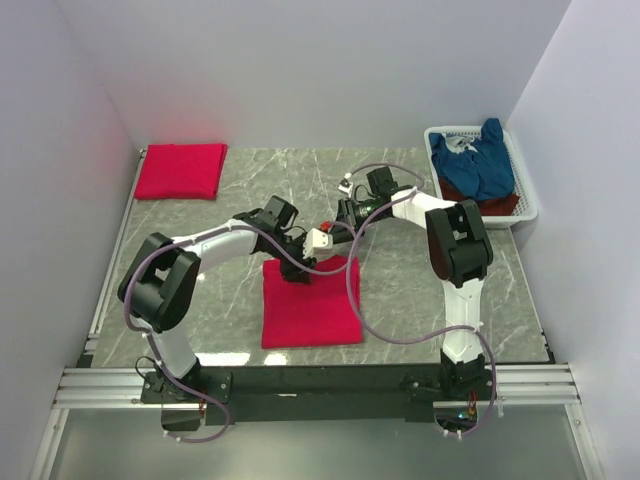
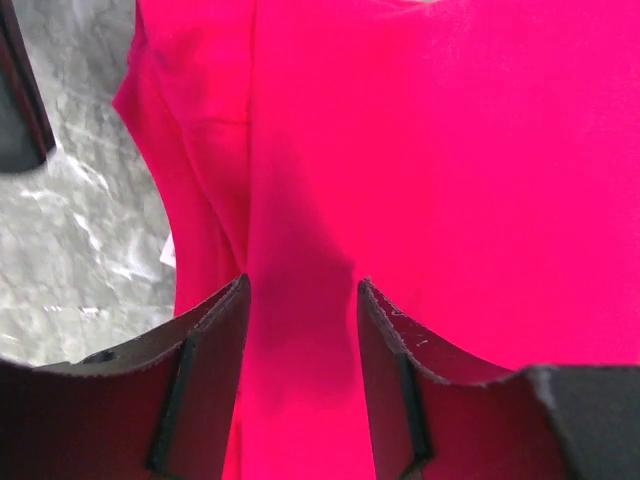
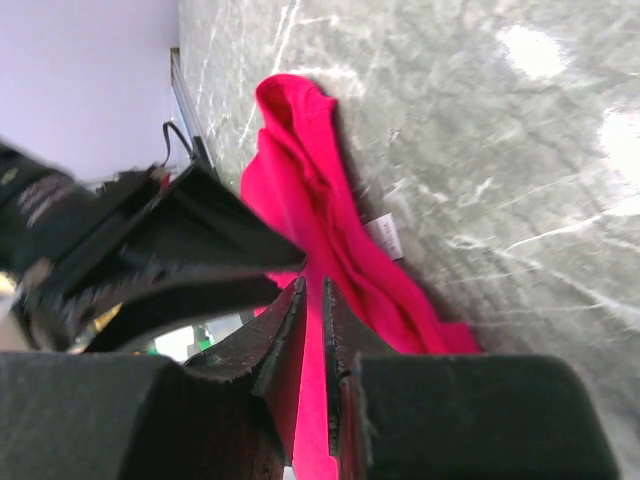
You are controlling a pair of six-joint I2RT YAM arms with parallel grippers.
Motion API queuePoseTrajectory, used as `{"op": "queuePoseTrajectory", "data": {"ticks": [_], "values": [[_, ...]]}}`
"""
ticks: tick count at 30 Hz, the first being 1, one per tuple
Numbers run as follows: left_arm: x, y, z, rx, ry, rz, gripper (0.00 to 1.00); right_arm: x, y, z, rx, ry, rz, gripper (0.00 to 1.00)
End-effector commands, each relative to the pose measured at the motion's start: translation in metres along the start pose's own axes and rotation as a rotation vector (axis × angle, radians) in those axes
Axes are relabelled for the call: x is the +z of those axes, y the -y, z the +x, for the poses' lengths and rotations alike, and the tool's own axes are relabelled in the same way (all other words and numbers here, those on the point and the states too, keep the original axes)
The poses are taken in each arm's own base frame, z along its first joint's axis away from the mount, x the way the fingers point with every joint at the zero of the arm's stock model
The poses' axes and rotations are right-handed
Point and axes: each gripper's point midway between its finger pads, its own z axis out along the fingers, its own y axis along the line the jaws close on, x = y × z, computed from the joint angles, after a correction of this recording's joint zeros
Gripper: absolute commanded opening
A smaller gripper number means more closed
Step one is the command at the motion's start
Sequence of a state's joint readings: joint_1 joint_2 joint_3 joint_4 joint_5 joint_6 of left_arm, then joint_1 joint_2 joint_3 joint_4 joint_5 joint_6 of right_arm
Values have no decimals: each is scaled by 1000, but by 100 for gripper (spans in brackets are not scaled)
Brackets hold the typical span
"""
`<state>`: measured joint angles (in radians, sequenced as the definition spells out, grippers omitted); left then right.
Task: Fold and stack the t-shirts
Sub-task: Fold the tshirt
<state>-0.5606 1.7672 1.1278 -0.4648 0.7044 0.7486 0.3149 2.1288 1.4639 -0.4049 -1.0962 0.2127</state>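
A bright red t-shirt [image 1: 312, 303] lies partly folded on the table's near middle. My left gripper [image 1: 294, 268] hangs over its far left edge, jaws open, with red cloth [image 2: 420, 150] filling the view under the fingers [image 2: 215, 335]. My right gripper [image 1: 326, 240] is at the shirt's far edge, its jaws nearly closed with nothing held between them and the red cloth [image 3: 300, 170] beneath; a white label [image 3: 385, 238] shows on the bunched edge. A folded red t-shirt [image 1: 181, 170] lies at the far left. A navy t-shirt [image 1: 478, 160] lies over a darker red one [image 1: 490, 204] in the basket.
A white basket [image 1: 526, 180] stands at the far right against the wall. The marble table [image 1: 400, 290] is walled in white on three sides. The left arm's black fingers [image 3: 190, 230] crowd close beside my right gripper. Purple cables loop over both arms.
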Motion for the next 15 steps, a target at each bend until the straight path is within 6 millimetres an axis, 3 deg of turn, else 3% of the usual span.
{"op": "queuePoseTrajectory", "data": {"ticks": [1,13,15], "values": [[9,-7,-7,96,-20,-32,52,5,-6,-6,7,15,-45,19],[19,-16,-6,42,-60,-7,47,7,-3,-2,-2,-2,-46,18],[19,-19,-10,46,-41,-29,52,8,-4,0,-5,-6,-45,18]]}}
